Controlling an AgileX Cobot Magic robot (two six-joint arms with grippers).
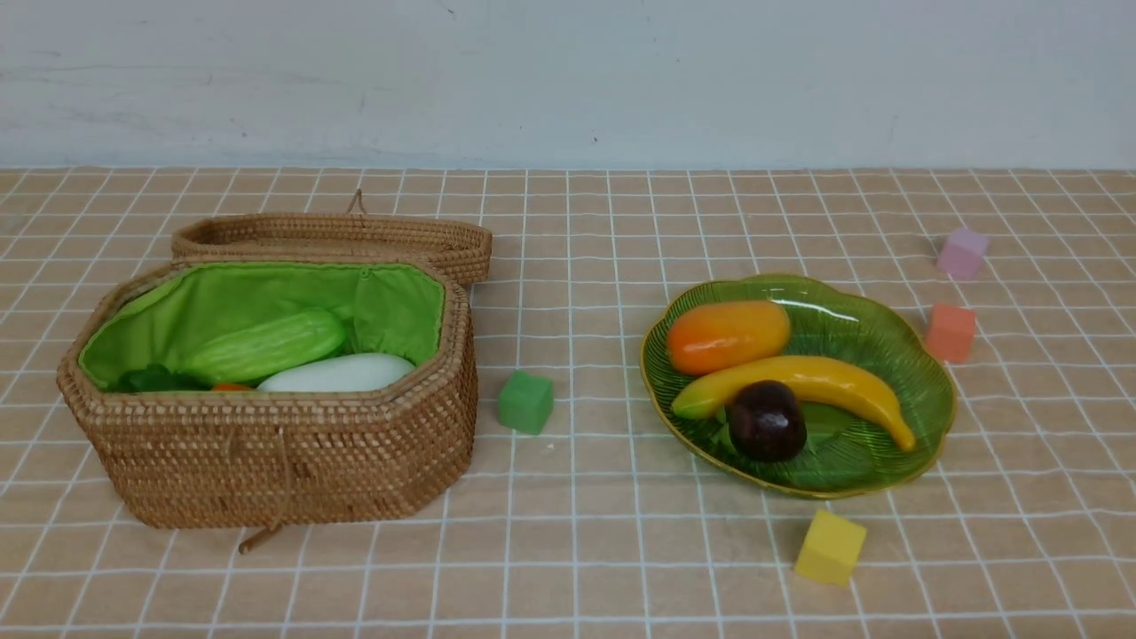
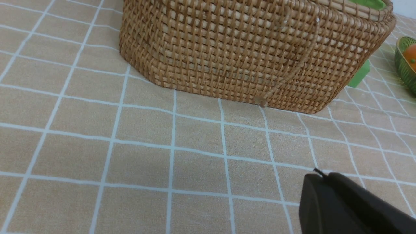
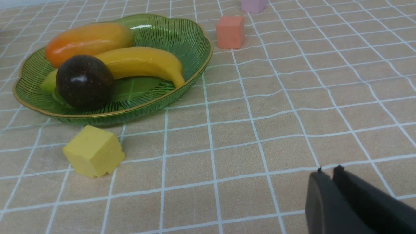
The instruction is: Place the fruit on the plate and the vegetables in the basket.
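**Inspector:** Starting at the left. The left gripper [image 2: 320, 177] is hovering low over the checked tablecloth [image 1: 586, 532], near the front wall of the basket [image 1: 266, 461]. Its dark fingers are sitting pressed together, holding nothing.

**Clerk:** And the basket itself?

**Inspector:** It is standing with its woven lid [image 1: 333, 238] lying open behind it. The front view is showing the bright green lining with the ridged gourd [image 1: 266, 346], the white radish [image 1: 337, 373] and a sliver of the orange carrot [image 1: 232, 387] lying inside. The left wrist view is showing tight brown wickerwork and the loop clasp [image 2: 282, 78] hanging down the wall.

**Clerk:** Moving right?

**Inspector:** A green cube [image 1: 524, 402] is resting between basket and plate [image 1: 896, 355]. The plate, ribbed translucent green glass with a gold scalloped rim, is carrying the glossy mango [image 1: 728, 335], the curved banana [image 1: 808, 383] and the round dark mangosteen [image 1: 767, 421], which is touching the banana. A yellow cube [image 1: 830, 548] is lying just in front; orange [image 1: 950, 332] and pink [image 1: 962, 252] cubes are lying beyond.

**Clerk:** The right gripper [image 3: 328, 175]?

**Inspector:** Hanging low over bare cloth, apart from the plate, fingers nearly closed with a thin slit between, gripping nothing. The front view is showing neither arm.
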